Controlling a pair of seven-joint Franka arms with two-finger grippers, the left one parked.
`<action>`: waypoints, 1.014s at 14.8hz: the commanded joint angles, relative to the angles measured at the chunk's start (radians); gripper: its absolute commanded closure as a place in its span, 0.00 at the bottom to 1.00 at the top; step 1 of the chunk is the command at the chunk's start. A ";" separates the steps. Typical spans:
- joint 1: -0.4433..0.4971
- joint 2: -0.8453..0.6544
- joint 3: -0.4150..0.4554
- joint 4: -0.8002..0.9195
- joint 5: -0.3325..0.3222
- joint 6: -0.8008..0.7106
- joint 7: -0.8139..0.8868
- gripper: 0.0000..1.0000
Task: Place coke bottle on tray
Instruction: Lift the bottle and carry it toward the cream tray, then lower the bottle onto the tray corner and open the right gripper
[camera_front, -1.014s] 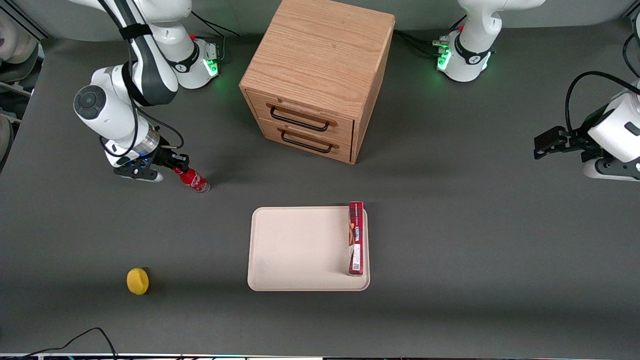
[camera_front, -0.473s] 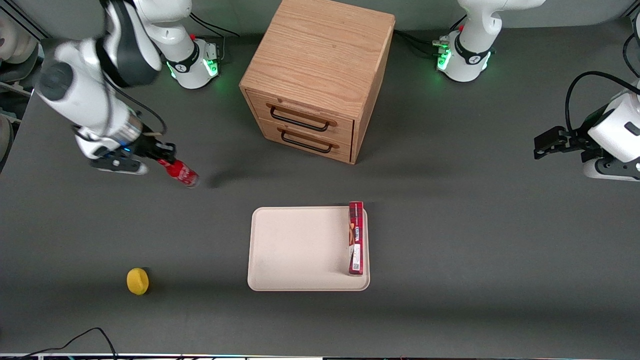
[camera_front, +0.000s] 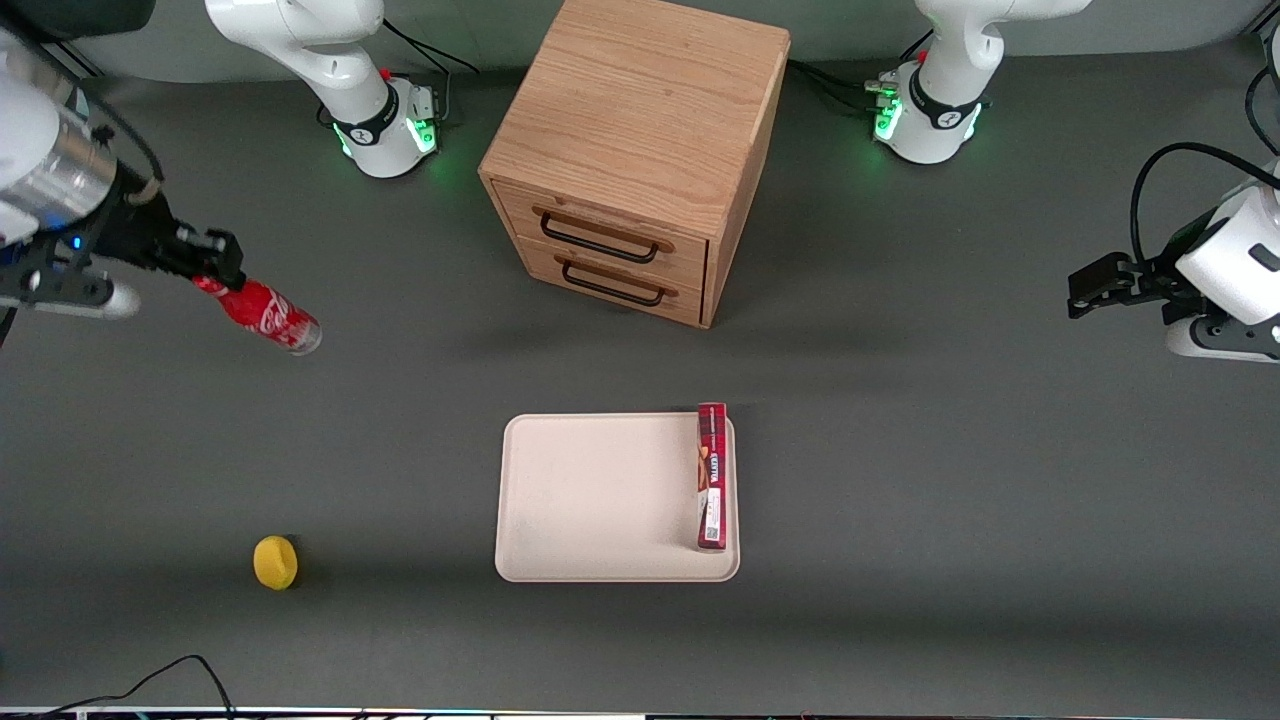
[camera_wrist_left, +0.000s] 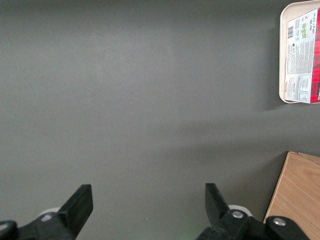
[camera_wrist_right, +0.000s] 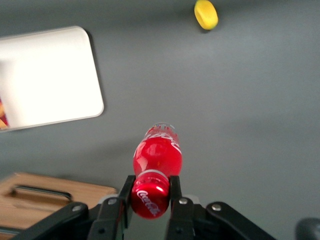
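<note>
Table (camera_front: 900, 640): dark grey, wide, carrying everything below.
Cabinet (camera_front: 640, 150): wooden, two drawers, farther from the front camera than the tray – tall enough to be hit if the carry path runs too low and too close to it.
Tray (camera_front: 600, 500): cream, low rim, mostly bare, well apart from the bottle; enough free floor for a small bottle, so missing it would come only from a bad release point.
Red box (camera_front: 711, 476): long and flat, lying in the tray along the edge toward the parked arm's end; a bottle put down near it may knock it or lean on it.
Gripper (camera_front: 212, 262): raised above the table at the working arm's end, clamped on the cap and neck only, as seen in the right wrist view (camera_wrist_right: 150, 192).
Coke bottle (camera_front: 262, 313): off the table, hanging nearly upright from the fingers (camera_wrist_right: 174, 189), base pointing down at the table.
Main risk: grip is high, on the smooth round cap – body may swing or slip out during a quick move.
Second risk: if tilted at release, may tip, roll over the low rim.
Lemon (camera_front: 275, 562): small, yellow, near the front camera, apart from the likely path; little danger.
</note>
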 joint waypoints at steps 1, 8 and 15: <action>0.072 0.388 0.030 0.429 -0.032 -0.048 0.248 1.00; 0.130 0.653 0.094 0.432 -0.085 0.416 0.655 1.00; 0.164 0.770 0.122 0.423 -0.170 0.531 0.761 1.00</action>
